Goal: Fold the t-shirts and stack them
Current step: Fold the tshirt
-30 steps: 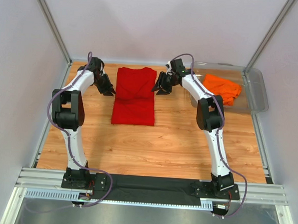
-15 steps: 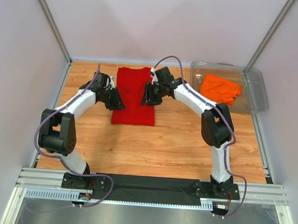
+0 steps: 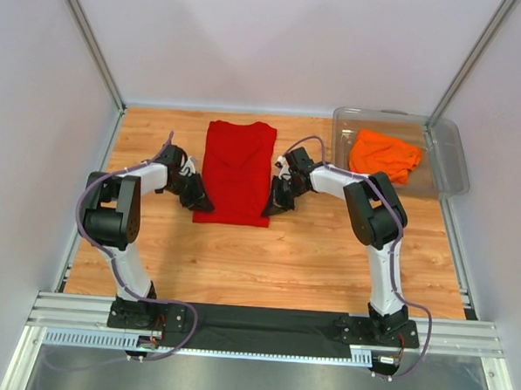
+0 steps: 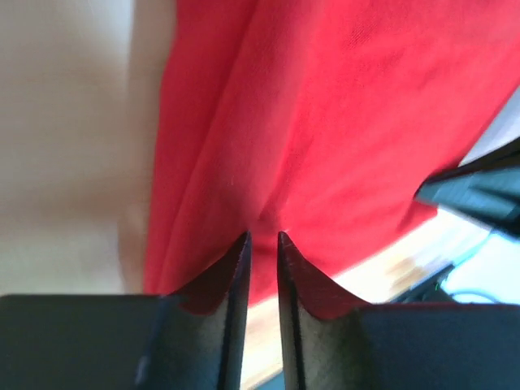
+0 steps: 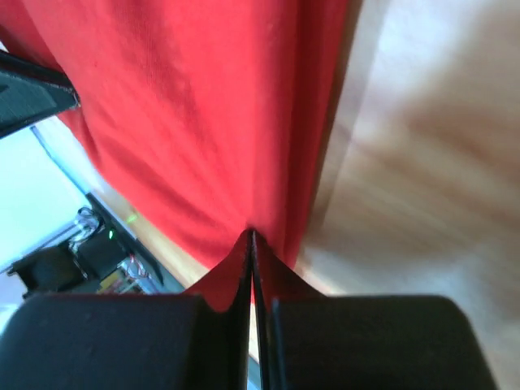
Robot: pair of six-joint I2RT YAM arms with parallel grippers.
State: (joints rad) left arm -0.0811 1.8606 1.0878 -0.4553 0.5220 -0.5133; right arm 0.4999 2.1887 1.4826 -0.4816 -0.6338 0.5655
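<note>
The red t-shirt [image 3: 238,163] lies folded into a long strip on the wooden table, collar end far. My left gripper [image 3: 201,202] is at its near left corner. In the left wrist view the gripper [image 4: 262,237] has its jaws nearly together on a pucker of the red cloth [image 4: 341,122]. My right gripper [image 3: 271,208] is at the near right corner. In the right wrist view it [image 5: 251,234] is shut on a pinch of red cloth [image 5: 187,106]. The orange t-shirt [image 3: 383,153] lies crumpled in the bin.
A clear plastic bin [image 3: 450,161] stands at the back right of the table. Bare wood [image 3: 265,265] lies between the shirt and the arm bases. Grey walls and metal posts enclose the table on three sides.
Both grippers moved from the shirt's middle along its sides to its near corners and came down onto the cloth. The orange shirt has not moved.
</note>
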